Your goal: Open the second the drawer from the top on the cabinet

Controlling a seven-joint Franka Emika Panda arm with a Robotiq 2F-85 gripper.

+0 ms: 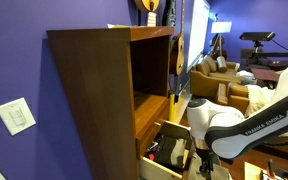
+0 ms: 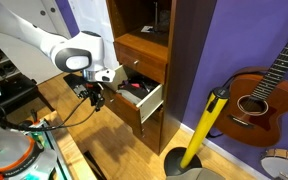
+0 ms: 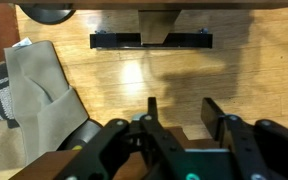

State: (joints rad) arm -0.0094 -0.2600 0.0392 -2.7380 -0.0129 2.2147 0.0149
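1. Tall wooden cabinet [image 1: 94,100] stands against a purple wall [image 1: 14,50]. In both exterior views it has an open shelf on top and drawers below.
2. One drawer [image 2: 149,100] stands out from the cabinet, just under a closed drawer front [image 2: 139,50]. That makes it second from the top.
3. Red and dark stuff [image 2: 134,87] lies inside the drawer, too small to name.
4. Gripper [image 2: 94,95] hangs off the white arm [image 2: 44,40], just beside the drawer's front corner on the side away from the wall. It is near the drawer, and I cannot tell if they touch.
5. In an exterior view the gripper [image 1: 202,160] sits low, right next to the open drawer [image 1: 166,150], and part of it is hidden by the arm.
6. In the wrist view the gripper [image 3: 181,108] has its fingers [image 3: 152,108] spread with a clear gap and nothing between them.
7. Past the fingers the wrist view shows the wood floor with a black bar-shaped foot on it. The foot is well apart from the fingertips and roughly in line with the gap. I cannot tell what it belongs to.
8. Gray cloth [image 3: 34,90] is at the side of the wrist view, beside one finger.
9. Guitar [image 2: 259,95] hangs on the wall next to the cabinet, with a yellow pole [image 2: 206,125] between the two.
10. Light switch [image 1: 19,116] is on the wall, and the floor [image 2: 104,140] is wood.
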